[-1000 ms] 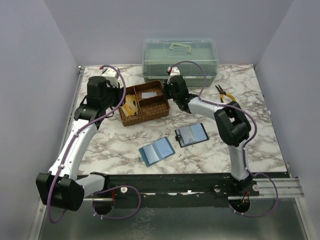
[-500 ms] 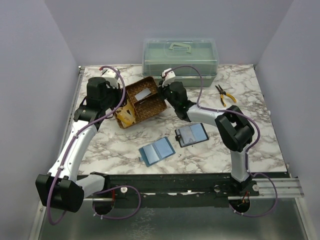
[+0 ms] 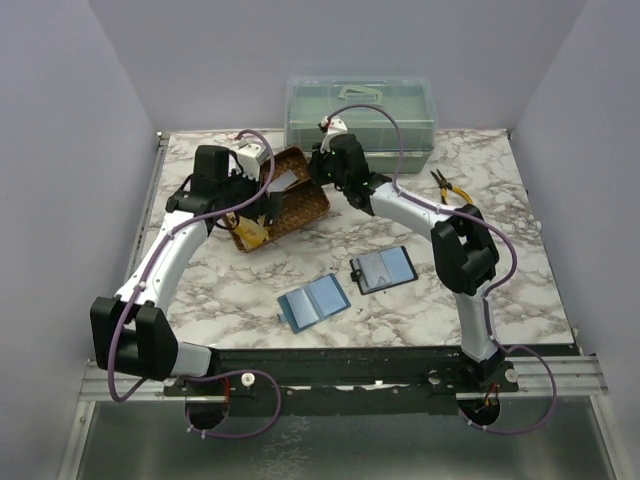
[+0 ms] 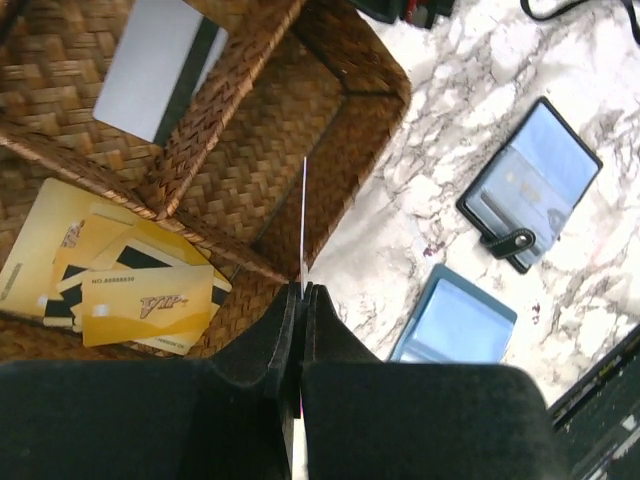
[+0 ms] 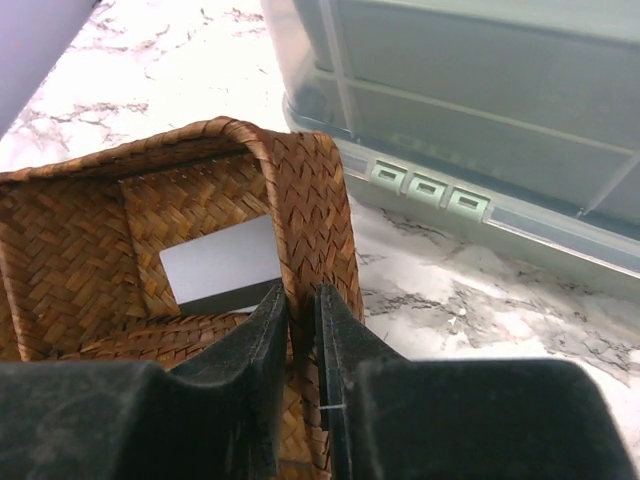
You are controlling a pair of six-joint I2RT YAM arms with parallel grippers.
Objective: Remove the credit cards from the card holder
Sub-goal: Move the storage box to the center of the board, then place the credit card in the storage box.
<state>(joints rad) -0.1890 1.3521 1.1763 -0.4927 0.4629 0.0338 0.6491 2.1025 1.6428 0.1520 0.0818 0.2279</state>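
Observation:
The card holder (image 3: 383, 269) lies open on the marble, black-rimmed with a blue-grey inside and a snap tab; it also shows in the left wrist view (image 4: 530, 185). My left gripper (image 3: 262, 198) (image 4: 302, 292) is shut on a thin white card (image 4: 303, 220), seen edge-on, above the wicker basket (image 3: 300, 207) (image 4: 350, 140). Several yellow cards (image 4: 130, 280) and a white card with a dark stripe (image 4: 160, 65) (image 5: 220, 262) lie in the basket's compartments. My right gripper (image 3: 314, 180) (image 5: 303, 295) straddles the basket's end wall (image 5: 300, 190), jaws slightly apart.
A light-blue flat folder (image 3: 313, 303) (image 4: 455, 325) lies open near the front, left of the card holder. A green-tinted plastic box (image 3: 360, 115) (image 5: 480, 110) stands at the back, close behind the basket. Yellow-handled pliers (image 3: 447, 188) lie at the right.
The basket has been turned, its right end swung toward the back. My left arm has moved right over the basket with the card. The right jaws have eased apart on the wall.

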